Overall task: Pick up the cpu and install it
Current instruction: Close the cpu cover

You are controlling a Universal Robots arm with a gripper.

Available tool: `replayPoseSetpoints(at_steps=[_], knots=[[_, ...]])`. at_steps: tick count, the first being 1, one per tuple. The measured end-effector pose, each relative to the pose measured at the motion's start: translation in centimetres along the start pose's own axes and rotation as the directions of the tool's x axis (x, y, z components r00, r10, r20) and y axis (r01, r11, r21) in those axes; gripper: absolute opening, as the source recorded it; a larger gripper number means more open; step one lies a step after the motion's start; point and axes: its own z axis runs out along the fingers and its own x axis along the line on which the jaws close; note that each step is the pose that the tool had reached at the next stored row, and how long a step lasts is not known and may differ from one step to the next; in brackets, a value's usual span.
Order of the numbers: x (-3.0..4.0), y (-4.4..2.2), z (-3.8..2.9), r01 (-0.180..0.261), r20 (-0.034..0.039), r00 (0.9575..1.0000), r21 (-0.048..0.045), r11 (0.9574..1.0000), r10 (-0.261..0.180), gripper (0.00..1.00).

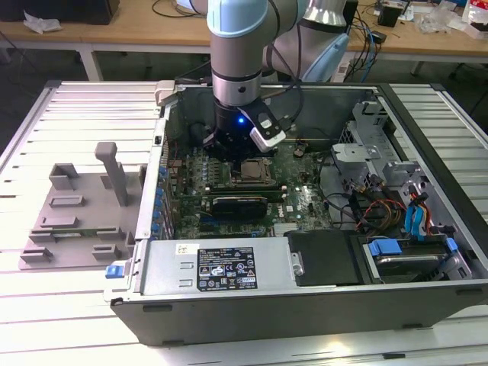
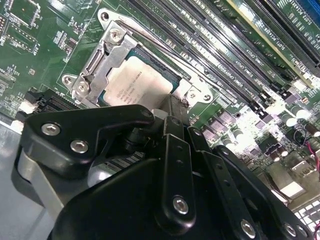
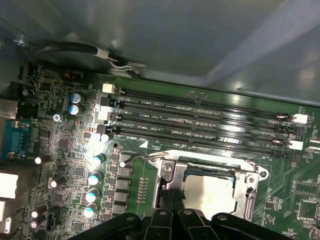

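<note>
Here the tool [image 2: 173,107], a black two-fingered gripper on the grey-and-blue arm [image 1: 238,46], hangs low inside an open computer. Its fingers [image 3: 169,199] look drawn together, with nothing seen between them. Their tips stand at the near edge of the cpu [image 2: 137,82], a flat square chip with a shiny silver top; whether they touch it or sit just above it I cannot tell. The cpu lies flat and level in its socket, directly under the tool. In the first wrist view a silver metal retaining frame [image 3: 252,181] borders it. Just beyond the socket from the tool, long black memory slots [image 3: 200,120] run across the green circuit board [image 3: 65,145]. In the exterior view the grey metal computer case [image 1: 343,305] surrounds the tool, lying open on the silvery slatted tabletop [image 1: 46,122]. Well away from the tool, outside the case, rests a grey plastic tray block [image 1: 76,206].
</note>
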Motion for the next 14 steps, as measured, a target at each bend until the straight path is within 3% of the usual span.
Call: replayPoseSetpoints(at_steps=[6,9,13,14], knots=[[-0.03,0.00,-0.72,0.000,0.0003,1.0000,-0.0003,1.0000,0.000,0.11],[-0.05,-0.02,-1.41,0.000,0.0003,1.0000,-0.0003,1.0000,0.000,0.11],[-0.04,-0.02,-1.49,0.000,0.0007,1.0000,-0.0006,1.0000,0.000,0.11],[0.08,0.00,-1.24,0.000,0.0008,1.0000,-0.0012,1.0000,0.000,0.11]])
